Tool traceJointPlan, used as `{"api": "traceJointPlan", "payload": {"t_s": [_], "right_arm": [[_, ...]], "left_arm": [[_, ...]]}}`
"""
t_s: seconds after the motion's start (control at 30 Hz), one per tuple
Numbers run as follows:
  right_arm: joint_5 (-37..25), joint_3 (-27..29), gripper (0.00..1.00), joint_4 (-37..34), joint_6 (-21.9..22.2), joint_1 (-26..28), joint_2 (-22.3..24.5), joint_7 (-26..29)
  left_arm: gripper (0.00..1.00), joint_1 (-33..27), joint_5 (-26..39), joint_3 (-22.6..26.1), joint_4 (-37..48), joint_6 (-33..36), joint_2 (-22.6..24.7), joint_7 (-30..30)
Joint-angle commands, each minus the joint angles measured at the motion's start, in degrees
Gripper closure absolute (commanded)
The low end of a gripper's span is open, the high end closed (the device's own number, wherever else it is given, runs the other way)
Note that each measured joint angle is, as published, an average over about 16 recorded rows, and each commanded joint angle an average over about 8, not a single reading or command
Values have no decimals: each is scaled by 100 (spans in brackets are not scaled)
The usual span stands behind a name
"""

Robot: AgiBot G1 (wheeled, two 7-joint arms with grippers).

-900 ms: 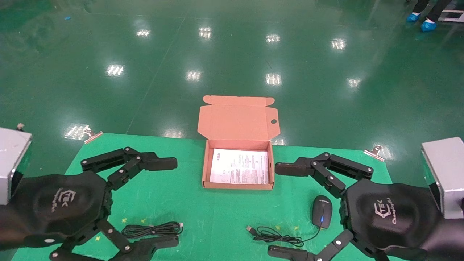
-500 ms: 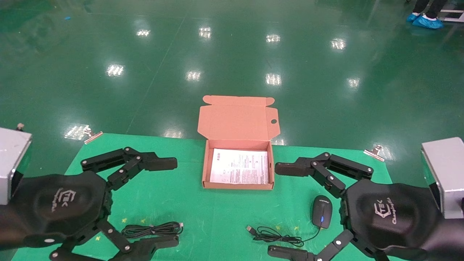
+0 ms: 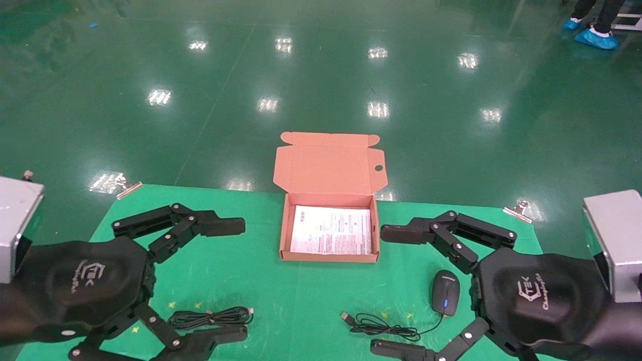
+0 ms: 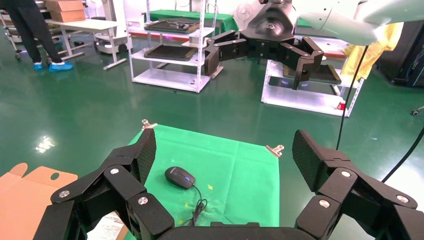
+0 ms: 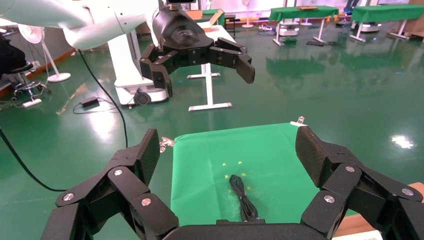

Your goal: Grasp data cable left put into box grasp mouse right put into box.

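The box (image 3: 372, 228) stands open at the table's far middle, lid (image 3: 328, 168) raised, white printed sheet inside. The data cable (image 3: 210, 317) lies bundled at the front left; it also shows in the right wrist view (image 5: 242, 197). The mouse (image 3: 445, 299) lies at the front right, its thin cord (image 3: 383, 327) trailing left; it also shows in the left wrist view (image 4: 180, 177). My left gripper (image 3: 233, 281) is open and empty, hovering above the cable. My right gripper (image 3: 388, 290) is open and empty, hovering beside the mouse.
A green cloth (image 3: 301, 306) covers the table, held by clips at the far corners (image 3: 128, 188) (image 3: 519, 209). Grey parts of my arms show at the left edge (image 3: 15, 220) and right edge (image 3: 614, 240). Beyond is glossy green floor, with a person's feet (image 3: 594, 37) far back right.
The arms, box, cable and mouse have not moved. Only the person's feet at the far back right have shifted.
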Motion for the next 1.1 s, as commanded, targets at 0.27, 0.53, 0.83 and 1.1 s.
{"api": "traceJointPlan", "payload": {"t_s": [0.27,0.53,0.83,1.1], "right_arm": [[-182,-51,0,60,-32,89,15,-62],[-1352,-468,0,252,-194,694,-20,-308],[-3667,-1656,0,407,-378,1914,-442,-1041],[-5422,-2821,0,420,-240,2558,-1016,-1437]], "left_arm": [[0,-259,379,180,32,108,-22,-94],[0,-1111,1345,825,252,463,164,-338],[0,-2222,2835,2083,247,545,366,-394],[0,-2943,4482,3229,266,438,853,-276]]}}
